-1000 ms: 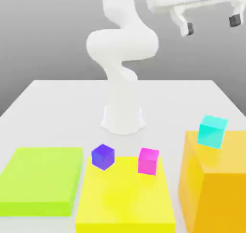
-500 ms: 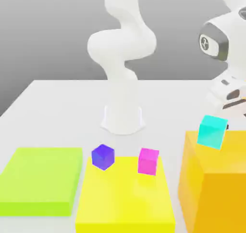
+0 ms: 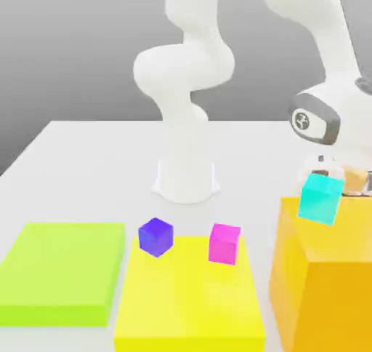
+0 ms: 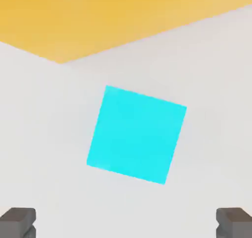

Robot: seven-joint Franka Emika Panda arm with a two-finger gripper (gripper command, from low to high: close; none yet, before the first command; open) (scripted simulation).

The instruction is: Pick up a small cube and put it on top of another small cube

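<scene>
In the hand view a glossy sky-cyan small cube (image 4: 137, 134) lies on the white table, just beside the edge of the orange block (image 4: 98, 20). It sits straight under my gripper (image 4: 126, 223), whose dark fingertips (image 4: 17, 222) stand wide apart on either side of it, open and holding nothing. In the exterior view my gripper (image 3: 340, 180) hangs low behind the far edge of the orange block (image 3: 327, 285). A greener turquoise cube (image 3: 320, 198) on that block's far left corner partly hides it. Other small cubes are a violet-blue cube (image 3: 155, 236) and a magenta cube (image 3: 224, 243).
The violet-blue and magenta cubes rest at the far edge of a flat yellow slab (image 3: 189, 307). A lime-green slab (image 3: 62, 270) lies at the exterior view's left. My arm's white base (image 3: 187, 180) stands mid-table, behind the slabs.
My hand has come down from high at the exterior view's upper right to just behind the orange block. Its jaws stayed open. None of the cubes moved.
</scene>
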